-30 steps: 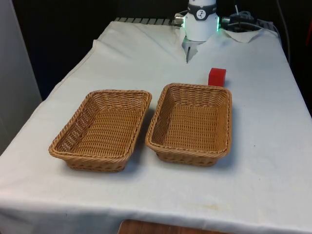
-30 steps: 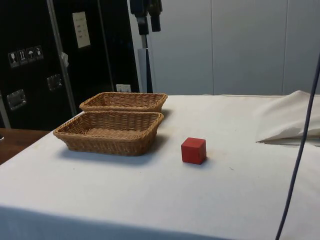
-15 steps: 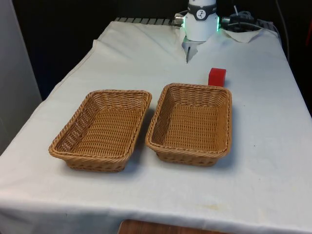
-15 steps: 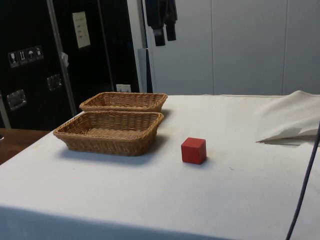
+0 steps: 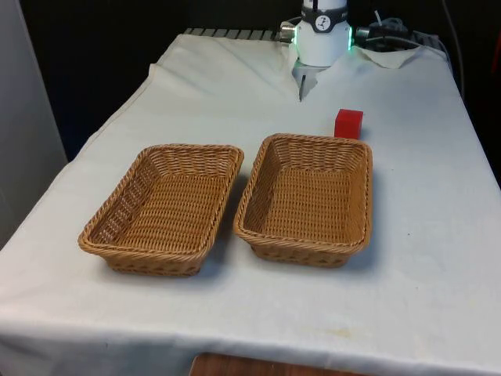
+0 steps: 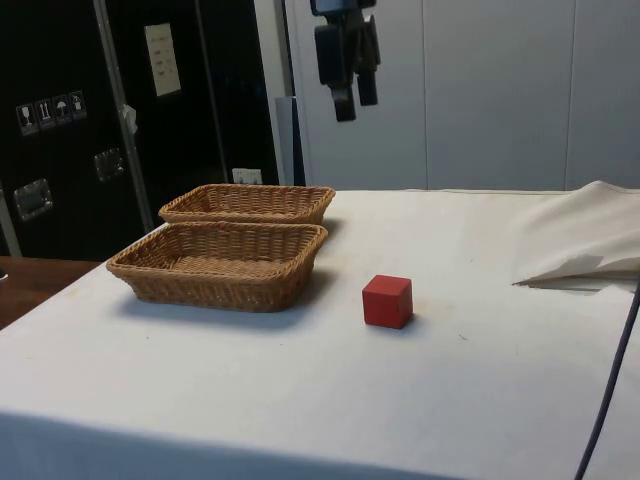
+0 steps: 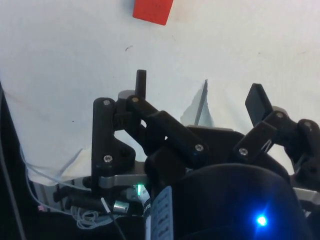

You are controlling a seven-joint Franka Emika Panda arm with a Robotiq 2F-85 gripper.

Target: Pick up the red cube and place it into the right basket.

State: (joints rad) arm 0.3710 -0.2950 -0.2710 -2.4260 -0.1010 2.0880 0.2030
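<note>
Gripper (image 6: 356,108) high above table (image 6: 480,380), fingers spread apart, holding nothing; red cube (image 5: 348,124) on cloth just behind right basket (image 5: 307,199); left basket (image 5: 166,207) beside it.

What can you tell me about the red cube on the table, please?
The red cube is a small, plain, matte block of solid red with crisp edges. It sits flat and square on the white cloth, just behind the far rim of the basket on the front view's right, close to it but apart. Nothing holds it; the gripper hangs well above with fingers open.
</note>
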